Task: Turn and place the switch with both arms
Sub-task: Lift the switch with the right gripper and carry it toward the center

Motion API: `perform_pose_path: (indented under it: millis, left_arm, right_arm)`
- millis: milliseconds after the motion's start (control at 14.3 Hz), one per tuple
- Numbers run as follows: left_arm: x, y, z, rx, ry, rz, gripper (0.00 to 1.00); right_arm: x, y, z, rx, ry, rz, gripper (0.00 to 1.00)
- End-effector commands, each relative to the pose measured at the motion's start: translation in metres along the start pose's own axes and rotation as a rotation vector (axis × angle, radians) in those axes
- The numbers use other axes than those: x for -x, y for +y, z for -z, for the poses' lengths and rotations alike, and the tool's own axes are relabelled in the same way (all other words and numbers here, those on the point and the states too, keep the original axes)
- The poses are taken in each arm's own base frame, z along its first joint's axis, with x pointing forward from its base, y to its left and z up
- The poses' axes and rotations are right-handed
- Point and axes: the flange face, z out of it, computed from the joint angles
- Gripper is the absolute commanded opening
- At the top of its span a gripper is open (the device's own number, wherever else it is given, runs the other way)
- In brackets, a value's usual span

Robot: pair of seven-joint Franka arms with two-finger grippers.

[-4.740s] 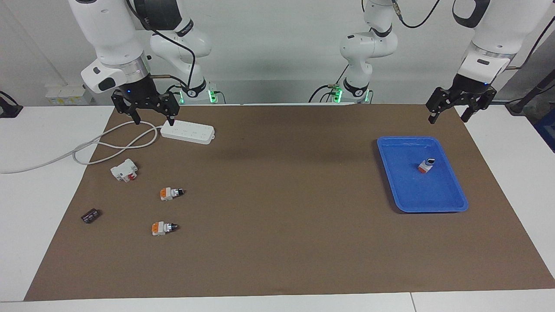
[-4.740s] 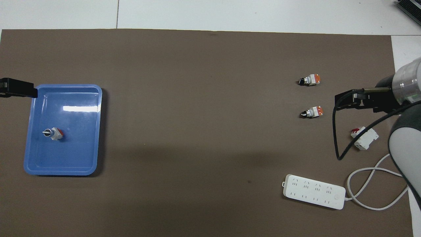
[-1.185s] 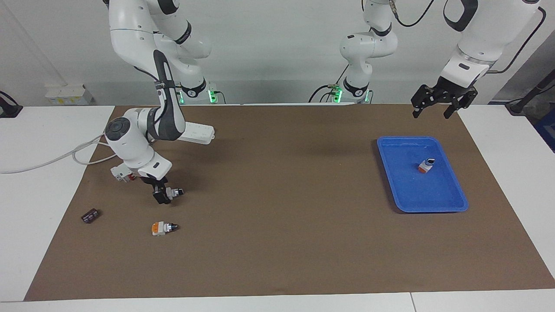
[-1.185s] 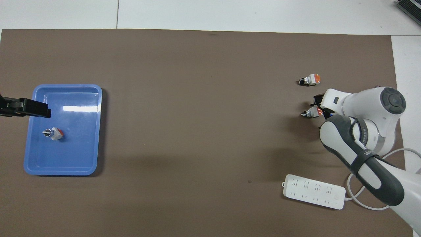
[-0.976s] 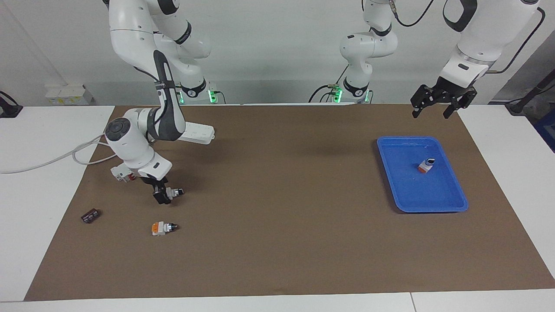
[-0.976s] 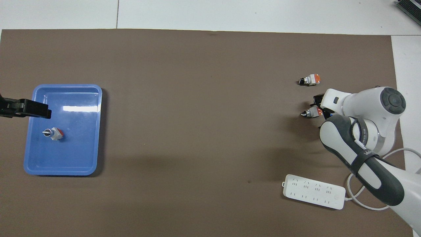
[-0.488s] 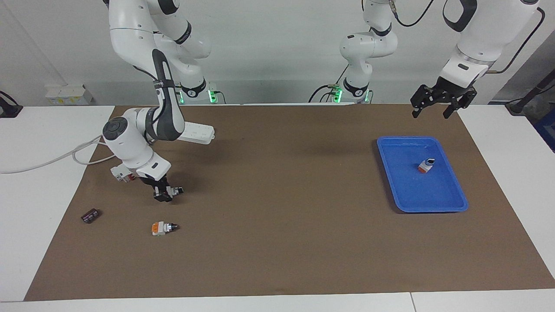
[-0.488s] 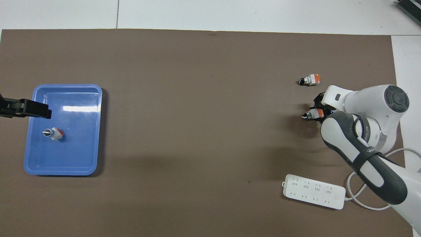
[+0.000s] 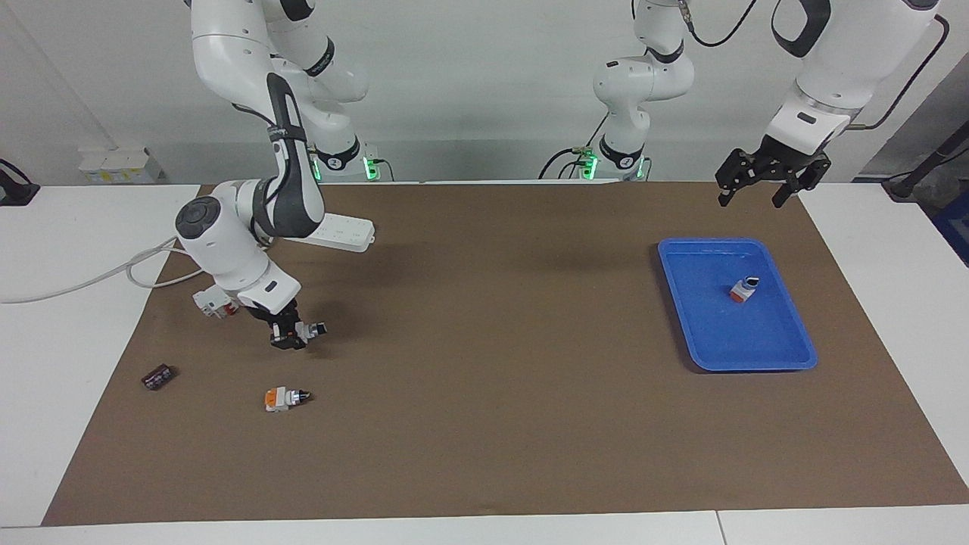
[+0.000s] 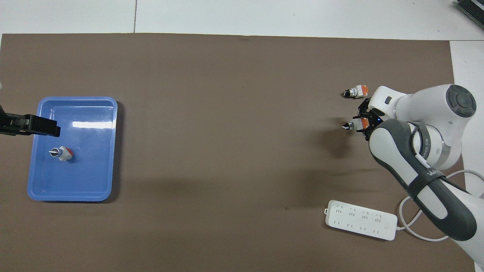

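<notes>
My right gripper (image 9: 292,337) is shut on a switch (image 9: 310,330), which it holds just above the brown mat with the black knob pointing toward the table's middle; from overhead the held switch (image 10: 353,125) sticks out of the right gripper (image 10: 365,123). A second switch (image 9: 285,397) lies on the mat farther from the robots, also seen from overhead (image 10: 356,91). A third switch (image 9: 744,288) stands in the blue tray (image 9: 738,365). My left gripper (image 9: 760,186) waits open in the air high over the tray.
A white power strip (image 9: 353,235) with its cable lies near the right arm's base. A white-and-red breaker block (image 9: 210,301) and a dark chip (image 9: 157,376) lie at the right arm's end of the mat.
My right gripper has shut on the switch, raised it slightly off the mat and shifted it a little toward the table's middle. The left arm has barely moved.
</notes>
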Motion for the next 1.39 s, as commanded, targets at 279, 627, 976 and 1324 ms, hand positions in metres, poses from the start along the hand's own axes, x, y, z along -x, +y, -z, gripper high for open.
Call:
perform_pose_path:
  millis: [279,627,976,1324]
  left_arm:
    - [0.013,-0.026,-0.004,0.163,0.039,0.100,1.00]
    - [0.011,-0.022,-0.011,0.292,0.016,0.170,1.00]
    - [0.002,-0.046,-0.015,0.445,0.014,0.264,1.00]
    - [-0.014,-0.050,-0.017,0.516,-0.028,0.299,1.00]
  right_arm:
    - [-0.069,0.023,0.046,0.020,0.026,-0.125,0.00]
    - [-0.128,0.039,0.076,0.004,0.033,-0.200,0.00]
    - [-0.171,0.043,0.114,-0.040,0.038,-0.283,0.00]
    - [-0.219,0.045,0.147,-0.029,-0.008,-0.389,0.00]
